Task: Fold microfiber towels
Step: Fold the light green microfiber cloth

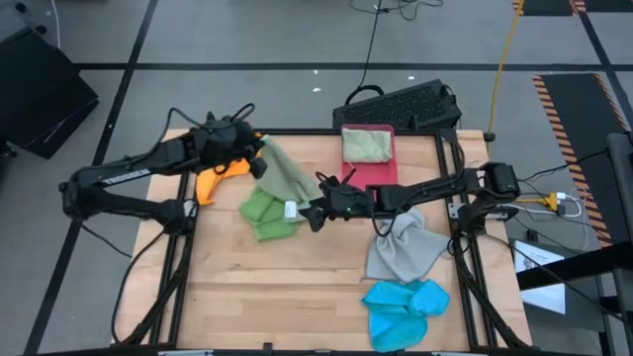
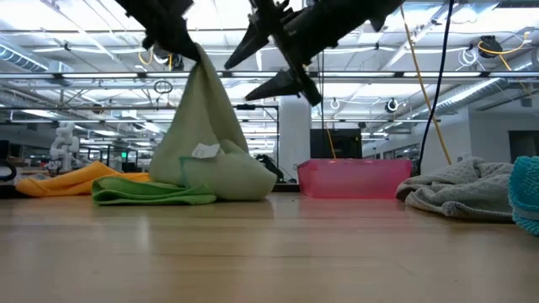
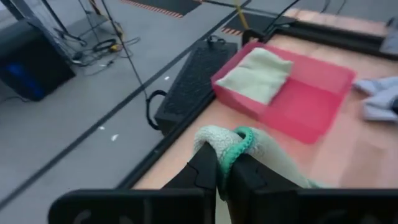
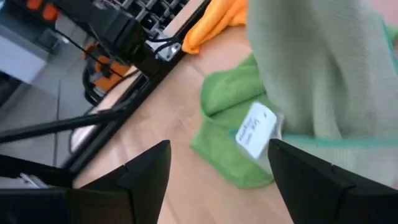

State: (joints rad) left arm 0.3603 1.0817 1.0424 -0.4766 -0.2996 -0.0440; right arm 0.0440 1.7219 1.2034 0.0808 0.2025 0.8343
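A pale sage towel [image 2: 206, 126] with a white label [image 4: 255, 130] hangs from my left gripper [image 3: 222, 177], which is shut on its top at the table's far left. Its bunched lower end [image 2: 227, 177] rests on a bright green towel [image 1: 265, 214] and the table. My right gripper [image 1: 316, 213] stands open mid-table, just right of the hanging towel and clear of it. An orange towel [image 1: 218, 180], a grey towel [image 1: 406, 249] and a blue towel [image 1: 404, 309] lie crumpled on the table. My left gripper pinches a bunched bit of the sage towel's green-hemmed edge [image 3: 239, 142] between its two fingers; the cloth sticks out past the fingertips. The fingers slant down toward the table's far right. The towel hangs below them, drawn into a cone, its lower end on the table.
A pink-red tray [image 1: 381, 170] at the far middle holds a folded sage cloth [image 1: 365, 144]. A black case [image 1: 406, 104] lies beyond the table's far edge. Bare wood [image 1: 287, 287] stretches along the near left part of the table.
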